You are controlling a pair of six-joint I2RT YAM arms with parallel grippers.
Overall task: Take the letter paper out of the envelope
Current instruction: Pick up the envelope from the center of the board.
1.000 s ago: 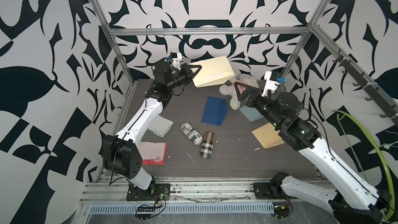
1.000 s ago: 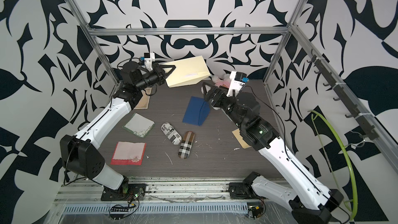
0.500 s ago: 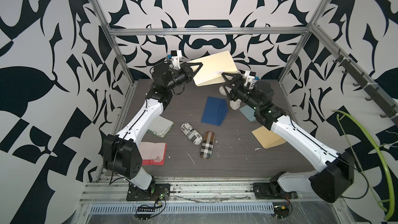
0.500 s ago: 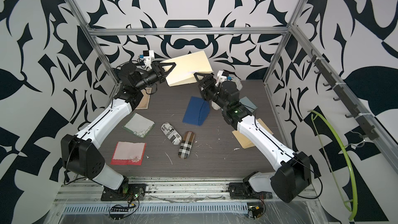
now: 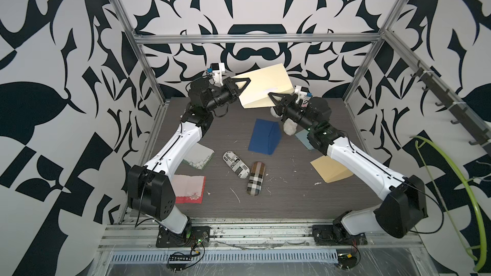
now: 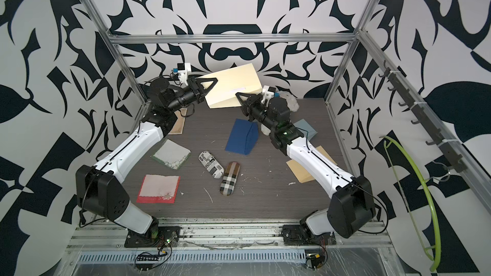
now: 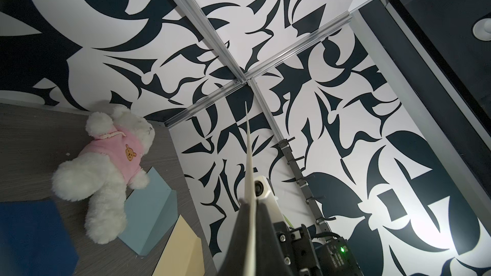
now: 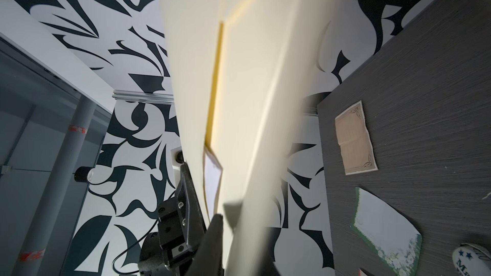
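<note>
- Pale cream paper envelope [image 5: 265, 83] is up in the air over the back of the grey wood-grain bench [image 5: 292, 203], touching nothing below, held between both arms.
- Left tool [image 5: 245, 86]: pressed together, pinching the envelope's left end. The left wrist view shows the envelope edge-on [image 7: 249, 155], running straight out from between the black fingers [image 7: 265, 234].
- Right tool [image 5: 271, 95]: pressed together on the envelope's lower right part, opposite the left tool.
- Poor view here, the right wrist pic is blurred. A small white sheet corner [image 8: 212, 179] shows at the envelope's yellow-lined opening, prob. the white letter paper. Can't tell whether the right tool has that sheet or only the envelope wall.
- Key relation: the envelope's long axis runs tool to tool, roughly side to side across the bench, one tool at each end. The white corner sits close to the right tool, i.e. at the end far from the left tool.
- Judgement: if the right tool only has the wall, pulling apart would strain the envelope and not free the letter. It would need a re-grip nearer the opening.
- Below, clear of the envelope: dark blue folded card [image 5: 264, 135] and white plush bear in a pink top [image 7: 106, 160].
</note>
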